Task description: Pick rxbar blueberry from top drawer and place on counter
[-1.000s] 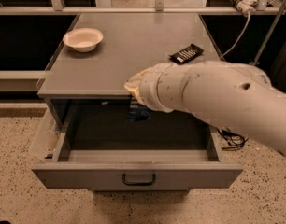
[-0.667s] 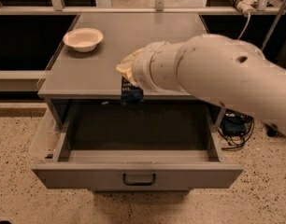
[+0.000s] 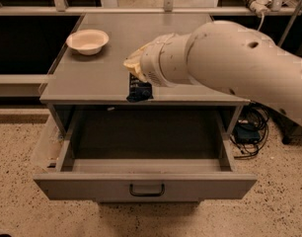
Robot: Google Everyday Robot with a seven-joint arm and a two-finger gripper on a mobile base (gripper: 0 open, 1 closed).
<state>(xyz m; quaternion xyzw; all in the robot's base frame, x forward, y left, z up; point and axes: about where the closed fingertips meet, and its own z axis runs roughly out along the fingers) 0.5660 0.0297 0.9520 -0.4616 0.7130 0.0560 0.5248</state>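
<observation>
The rxbar blueberry, a small dark blue wrapper, hangs from under my wrist at the front edge of the counter, near its middle. My gripper is mostly hidden behind my big white arm; it is shut on the bar's top end. The top drawer is pulled fully open below, its dark inside showing nothing in it, with a small dark handle centred on its front.
A white bowl sits on the counter's back left. Cables and a blue box lie on the floor right of the cabinet. A pale metal rail runs behind the counter. Speckled floor lies in front.
My arm has lifted the blue bar out of the drawer, up and a little left, and it now hangs at the counter's front edge.
</observation>
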